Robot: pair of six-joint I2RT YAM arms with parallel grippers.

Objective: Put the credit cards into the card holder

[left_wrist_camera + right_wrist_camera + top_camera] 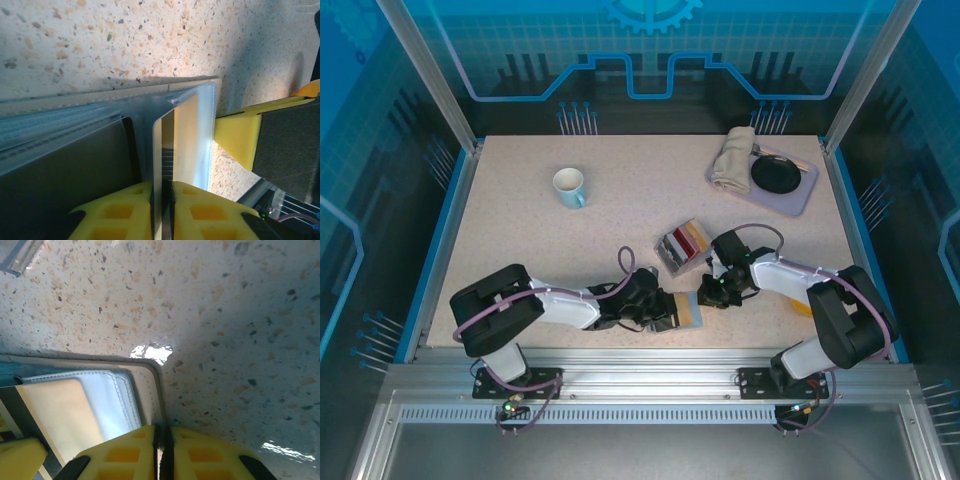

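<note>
Two black-and-white arms with yellow fingers (140,192)
The left arm (565,305) and the right arm (790,275) had black joints, white shells and thin purple cables (761,228) looping over them. Their fingers were bright yellow blocks with square holes. Black bases (517,380) sat at 6 o'clock, with tiny green lights (508,410).

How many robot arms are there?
2. The left arm reaches from the left, left pincer pinching a tan card at the card holder; the right arm reaches from the right, right pincer gripping the holder's edge.
</note>
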